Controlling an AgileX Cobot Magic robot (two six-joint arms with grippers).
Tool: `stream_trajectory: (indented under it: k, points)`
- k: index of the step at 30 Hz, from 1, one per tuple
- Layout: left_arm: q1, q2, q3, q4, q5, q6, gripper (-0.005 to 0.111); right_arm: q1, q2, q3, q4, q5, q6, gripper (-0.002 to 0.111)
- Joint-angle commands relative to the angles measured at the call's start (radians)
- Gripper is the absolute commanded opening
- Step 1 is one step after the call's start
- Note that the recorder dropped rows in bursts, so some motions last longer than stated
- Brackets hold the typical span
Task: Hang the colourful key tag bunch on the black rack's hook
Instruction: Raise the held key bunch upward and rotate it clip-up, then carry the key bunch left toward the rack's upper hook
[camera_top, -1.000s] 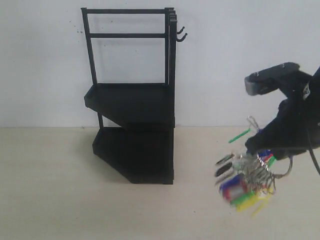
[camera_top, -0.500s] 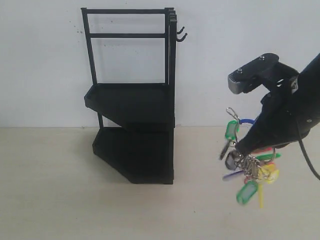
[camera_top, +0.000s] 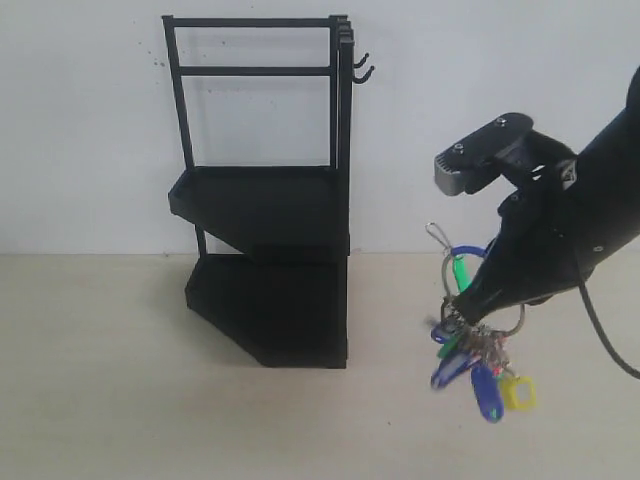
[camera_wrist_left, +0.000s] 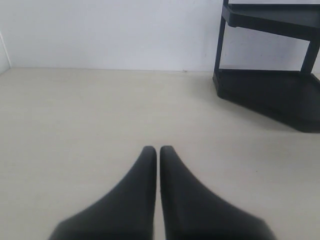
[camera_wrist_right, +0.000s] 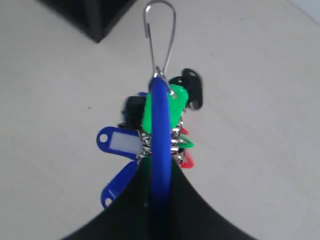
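Since the earlier frames the right gripper (camera_top: 472, 303) has moved up and toward the rack (camera_top: 268, 200), and its wrist camera housing now sits higher and further left. The key tag bunch (camera_top: 478, 360) has swung: green and yellow tags that hung lowest half a second ago are replaced by blue tags and one yellow tag at the bottom. Rack has not moved.

Right gripper (camera_wrist_right: 157, 200) is pinched on the bunch's blue loop (camera_wrist_right: 160, 135), with the tags dangling in the air above the table (camera_top: 100, 400), right of the rack and well below its hooks (camera_top: 363, 68). A bare wire clip (camera_wrist_right: 159, 37) sticks out past the loop; the plastic tags are glossy, flat and rounded, on a tangle of metal rings.

Left gripper (camera_wrist_left: 158, 150) has its smooth black tapered fingers pressed together, holding nothing, low over the pale matte table. Rack is thin black bar frame with two solid angular trays and small curved hooks at the top right post.
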Motion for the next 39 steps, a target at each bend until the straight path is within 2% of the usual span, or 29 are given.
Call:
stream_trajectory:
  k: [1, 2, 3, 4, 7, 8, 10, 12, 13, 14, 15, 18, 19, 22, 23, 30, 33, 39]
  points:
    - [0.002, 0.004, -0.002, -0.003, -0.002, 0.0, 0.004, -0.023, -0.004, -0.003, -0.224, -0.112, 0.453, 0.0]
    - [0.002, 0.004, -0.002, -0.003, -0.002, 0.0, 0.004, -0.024, -0.004, -0.003, -0.308, -0.114, 0.615, 0.0]
    - [0.002, 0.004, -0.002, -0.003, -0.002, 0.0, 0.004, -0.024, -0.002, -0.003, -0.318, -0.112, 0.628, 0.0]
    - [0.002, 0.004, -0.002, -0.003, -0.002, 0.0, 0.004, -0.013, -0.002, -0.003, -0.287, -0.112, 0.542, 0.0]
    - [0.002, 0.004, -0.002, -0.003, -0.002, 0.0, 0.004, 0.026, -0.002, -0.003, -0.029, -0.022, -0.089, 0.0]
    - [0.002, 0.004, -0.002, -0.003, -0.002, 0.0, 0.004, 0.028, -0.002, -0.003, 0.034, 0.008, -0.192, 0.0]
    - [0.002, 0.004, -0.002, -0.003, -0.002, 0.0, 0.004, 0.007, -0.002, -0.003, -0.033, -0.068, 0.018, 0.0]
    - [0.002, 0.004, -0.002, -0.003, -0.002, 0.0, 0.004, -0.028, -0.002, -0.003, -0.205, -0.166, 0.47, 0.0]
    - [0.002, 0.004, -0.002, -0.003, -0.002, 0.0, 0.004, -0.034, -0.002, -0.003, -0.262, -0.176, 0.606, 0.0]
    - [0.002, 0.004, -0.002, -0.003, -0.002, 0.0, 0.004, -0.034, 0.0, -0.003, -0.265, -0.188, 0.602, 0.0]
    - [0.002, 0.004, -0.002, -0.003, -0.002, 0.0, 0.004, -0.02, 0.0, -0.003, -0.222, -0.195, 0.469, 0.0]
    - [0.002, 0.004, -0.002, -0.003, -0.002, 0.0, 0.004, 0.025, 0.0, -0.003, -0.009, -0.111, -0.113, 0.0]
    - [0.002, 0.004, -0.002, -0.003, -0.002, 0.0, 0.004, 0.024, 0.0, -0.003, 0.008, -0.126, -0.138, 0.0]
    - [0.002, 0.004, -0.002, -0.003, -0.002, 0.0, 0.004, -0.008, 0.0, -0.01, -0.085, -0.314, 0.31, 0.0]
    - [0.002, 0.004, -0.002, -0.003, -0.002, 0.0, 0.004, -0.01, 0.0, -0.01, -0.106, -0.357, 0.365, 0.0]
    - [0.002, 0.004, -0.002, -0.003, -0.002, 0.0, 0.004, -0.006, 0.008, -0.01, -0.125, -0.646, 0.31, 0.0]
    - [0.002, 0.004, -0.002, -0.003, -0.002, 0.0, 0.004, -0.006, 0.019, -0.011, -0.125, -0.748, 0.244, 0.0]
    - [0.002, 0.004, -0.002, -0.003, -0.002, 0.0, 0.004, -0.007, 0.057, -0.015, -0.125, -0.899, 0.235, 0.0]
